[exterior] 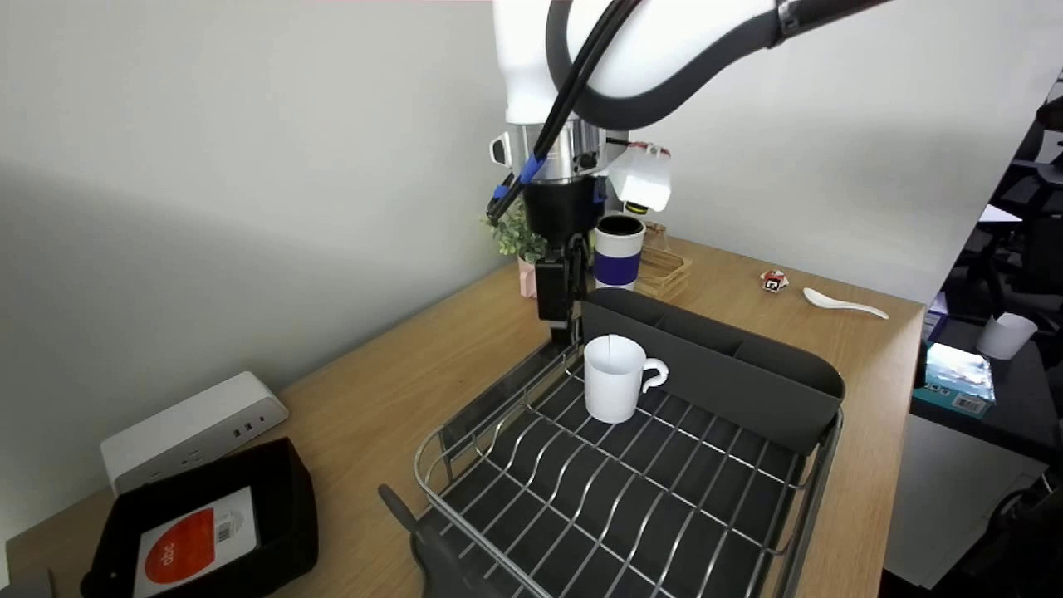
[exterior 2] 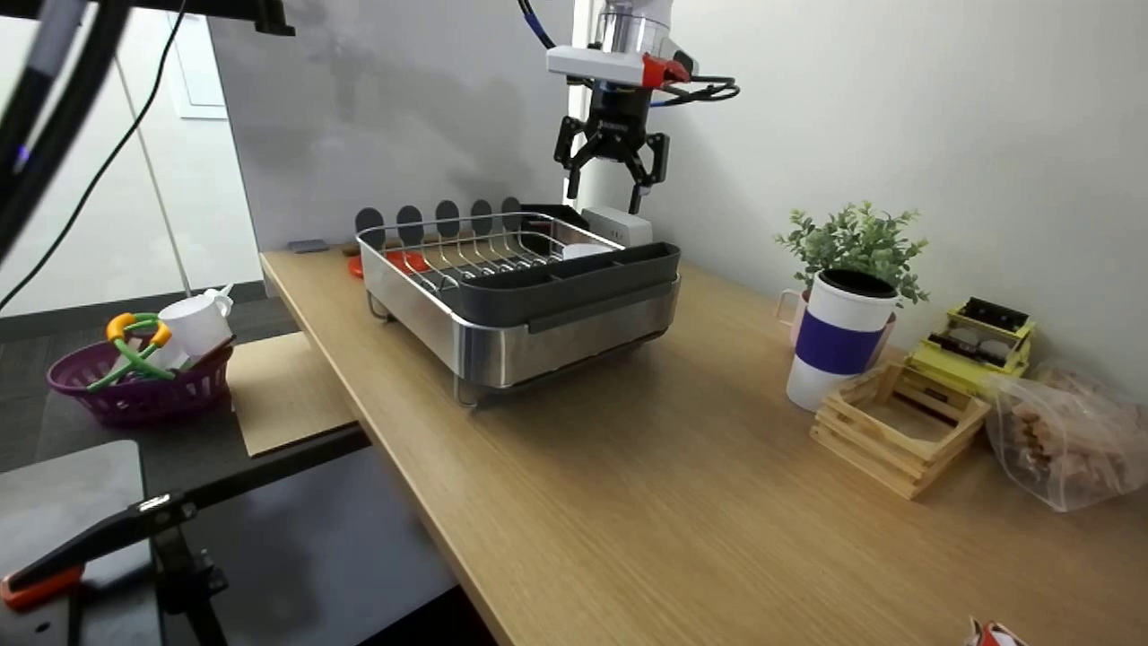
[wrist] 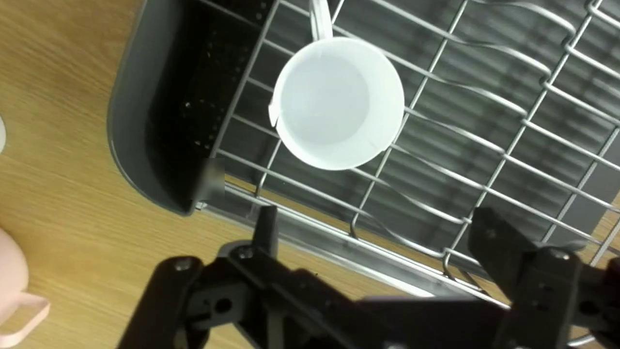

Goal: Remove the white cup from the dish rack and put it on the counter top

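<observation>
The white cup [exterior: 613,382] stands upright in the dish rack [exterior: 619,538], beside its grey caddy, with its handle to the side. In an exterior view only the cup's rim [exterior 2: 585,250] shows above the rack [exterior 2: 574,352]. In the wrist view I look down into the empty cup [wrist: 339,104]. My gripper [wrist: 375,218] is open and holds nothing. Its fingers lie over the rack's long side edge, apart from the cup. In both exterior views the gripper [exterior: 563,322] [exterior 2: 604,194] points down above the rack. The counter top [exterior 2: 646,511] is light-brown wood.
The dark grey caddy [exterior: 714,374] lines one rack end. A tall white tumbler with a blue band [exterior 2: 839,341], a plant [exterior 2: 852,238] and a wooden crate [exterior 2: 901,426] stand beyond it. A black tray [exterior: 286,507], white power box [exterior: 195,428] and white spoon [exterior: 843,303] are on the counter.
</observation>
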